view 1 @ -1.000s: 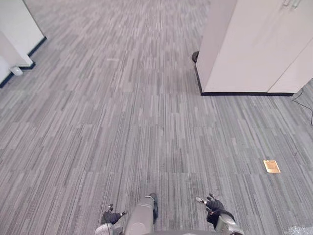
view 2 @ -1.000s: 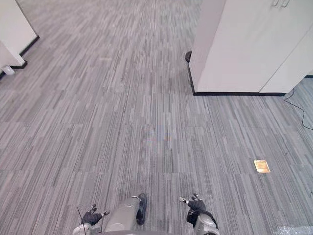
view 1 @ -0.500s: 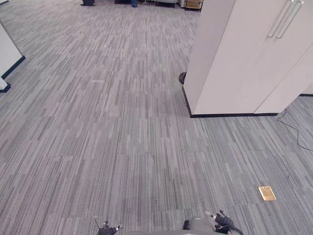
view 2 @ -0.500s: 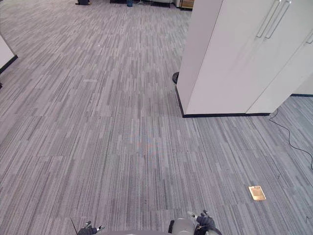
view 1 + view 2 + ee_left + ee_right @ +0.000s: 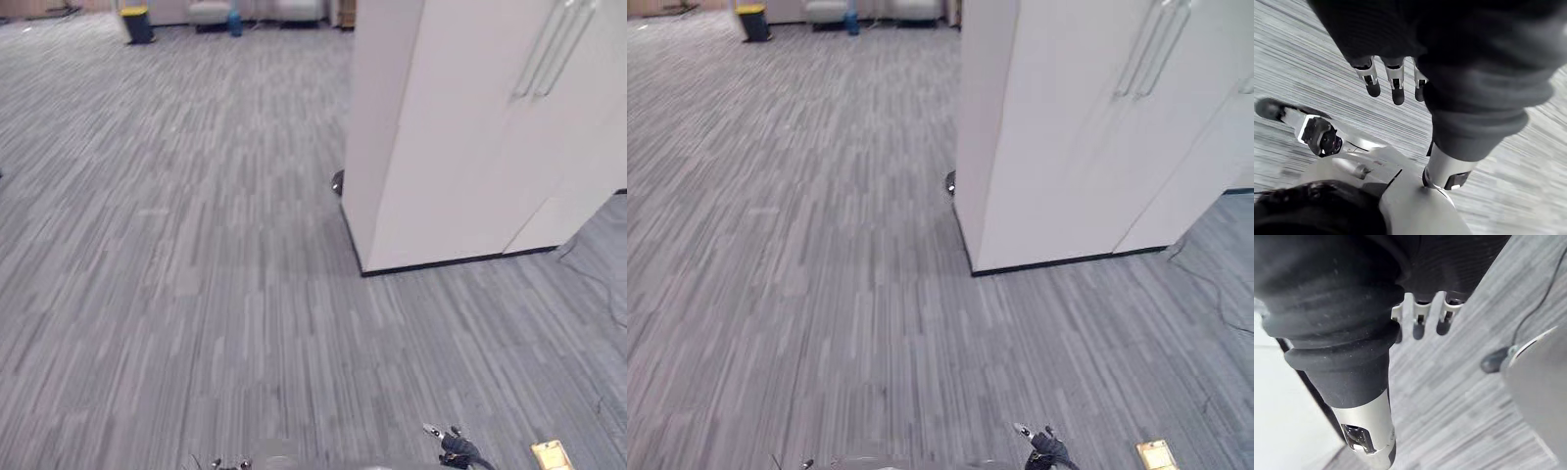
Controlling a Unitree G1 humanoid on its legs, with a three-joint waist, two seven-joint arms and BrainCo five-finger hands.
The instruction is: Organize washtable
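No washtable or any of its things are in sight; grey striped carpet [image 5: 196,294] stretches ahead. My right hand [image 5: 457,452] hangs low at the bottom edge of the eye views. In the right wrist view its fingers [image 5: 1419,325] are relaxed and hold nothing over the carpet. My left hand [image 5: 1396,88] hangs at my side, its fingers loose and empty, with the thumb [image 5: 1447,169] apart from them.
A tall white cabinet [image 5: 470,127] with long door handles stands ahead on the right, a small dark round thing [image 5: 337,182] at its far left corner. A brass floor plate [image 5: 551,454] lies at the lower right. A yellow-lidded bin [image 5: 137,22] stands far back.
The camera has tipped up and moved forward: the cabinet looms larger and nearer the middle, and far furniture has come into sight. Both hands sit lower in the picture and stay empty.
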